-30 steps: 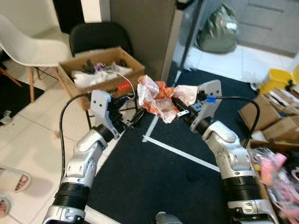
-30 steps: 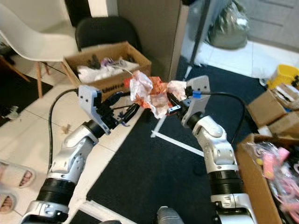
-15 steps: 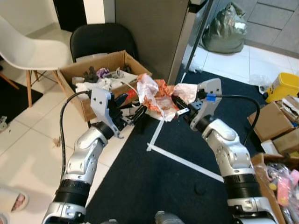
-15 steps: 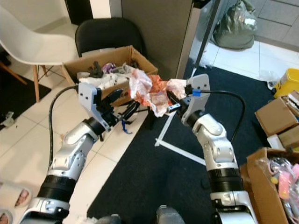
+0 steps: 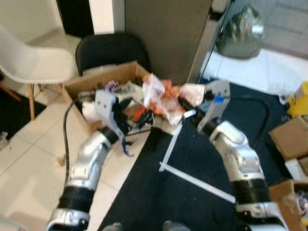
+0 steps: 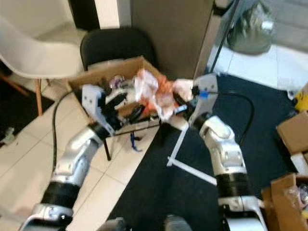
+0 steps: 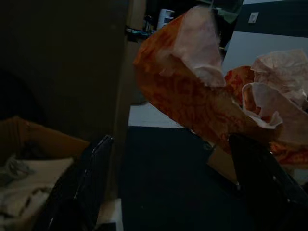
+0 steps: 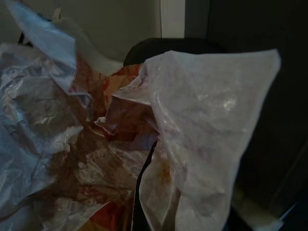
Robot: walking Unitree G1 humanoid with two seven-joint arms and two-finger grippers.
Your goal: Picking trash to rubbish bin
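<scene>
Close below me I see a dark carpet [image 5: 192, 192] with a white line of tape [image 5: 192, 179] on it, and to the left of it a floor of pale tiles [image 5: 29, 163]. At the right edge stand some brown cardboard boxes [image 5: 291, 137].

Both silver arms are raised in front of me and bent inward, so the two wrists nearly meet. The right gripper [image 5: 185, 107] pinches the crumpled wrapper [image 5: 163, 98], a ball of white and orange paper; in the right wrist view the paper [image 8: 159, 144] covers the fingers, with only one dark finger edge between the folds. The left gripper [image 5: 144, 118] is held just beside the wrapper, on its left. In the left wrist view its two black fingers [image 7: 82, 187] are spread wide apart, and the wrapper hangs above and between them; I cannot tell if it touches them.

The wrapper is in the air, just over the near right corner of an open cardboard box [image 5: 101, 79] which stands on the seat of a black chair and holds mixed rubbish, white and dark pieces. Behind the box is the back of that chair [image 5: 110, 50], and left of it a white chair [image 5: 29, 62] with wooden legs. Further back there is a grey-brown wall or cabinet [image 5: 168, 33], and at the far right a dark green filled bag [image 5: 240, 33] on light tiles. The head views are a little blurred.
</scene>
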